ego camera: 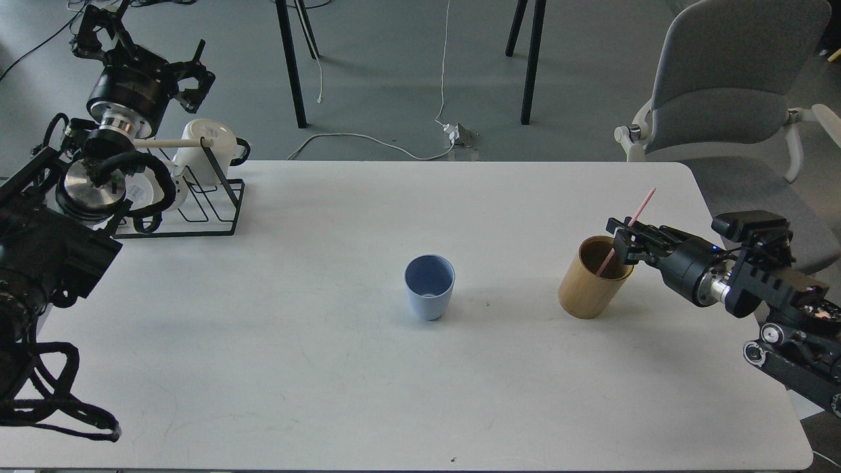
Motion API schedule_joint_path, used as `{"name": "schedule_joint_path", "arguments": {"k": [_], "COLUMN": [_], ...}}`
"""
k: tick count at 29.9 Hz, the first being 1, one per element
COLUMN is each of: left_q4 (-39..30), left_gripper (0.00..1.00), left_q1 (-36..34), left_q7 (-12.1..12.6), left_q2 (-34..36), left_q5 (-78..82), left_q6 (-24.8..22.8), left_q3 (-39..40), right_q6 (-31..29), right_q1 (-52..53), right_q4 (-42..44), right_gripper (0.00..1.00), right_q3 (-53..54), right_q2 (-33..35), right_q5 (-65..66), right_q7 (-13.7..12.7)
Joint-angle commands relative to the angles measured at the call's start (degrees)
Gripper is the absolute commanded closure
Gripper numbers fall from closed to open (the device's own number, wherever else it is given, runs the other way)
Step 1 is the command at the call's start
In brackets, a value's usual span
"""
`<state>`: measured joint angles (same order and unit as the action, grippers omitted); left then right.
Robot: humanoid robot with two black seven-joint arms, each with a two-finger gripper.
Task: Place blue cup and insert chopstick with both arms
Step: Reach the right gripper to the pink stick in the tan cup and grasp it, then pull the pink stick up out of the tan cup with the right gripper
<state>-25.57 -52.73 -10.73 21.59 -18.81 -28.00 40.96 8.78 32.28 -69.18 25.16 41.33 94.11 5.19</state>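
The small pale-blue plastic cup (430, 286) stands upright and empty at mid-table, so placing looks done. Now the chopstick step: the right gripper (623, 242) pinches the long thin pink chopstick (629, 227) at the tan bamboo cylinder holder (594, 278), the stick's lower end inside it. Next, I judge, lift it clear and carry it left to the cup (well apart). The left gripper (187, 72) hangs spread above the black wire rack (197, 203), holding nothing.

A single head view is given, looking forward and down from above the near edge of the white table (328, 394); floor and chair (729, 85) are seen beyond.
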Motion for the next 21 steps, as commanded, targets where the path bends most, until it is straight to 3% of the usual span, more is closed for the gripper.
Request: {"name": "schedule_joint_path", "arguments": {"k": [1, 8, 14, 21], "left_q4": [-0.1, -0.1, -0.1, -0.01], "left_gripper": [0.0, 0.0, 0.0, 0.0], "left_q1": [-0.1, -0.27, -0.45, -0.27], "left_q7": [-0.08, -0.17, -0.08, -0.08], "left_q2": [0.03, -0.06, 0.12, 1.34], "left_q5": [0.0, 0.09, 0.09, 0.09], "left_q6": [0.0, 0.0, 0.0, 0.0], "left_q3": [0.0, -0.09, -0.09, -0.18], "right_q6": [0.0, 0.0, -0.26, -5.35], "right_q1": [0.42, 0.68, 5.07, 15.16], "right_q4": [-0.34, -3.67, -10.52, -15.28], "right_gripper": [0.96, 0.97, 0.97, 0.97], "right_q3": [-0.03, -0.03, -0.03, 0.59], "right_q2": [0.06, 2.17, 8.31, 15.18], "right_q5": [0.02, 0.11, -0.33, -0.85], "right_q7": [-0.01, 0.34, 0.34, 0.34]}}
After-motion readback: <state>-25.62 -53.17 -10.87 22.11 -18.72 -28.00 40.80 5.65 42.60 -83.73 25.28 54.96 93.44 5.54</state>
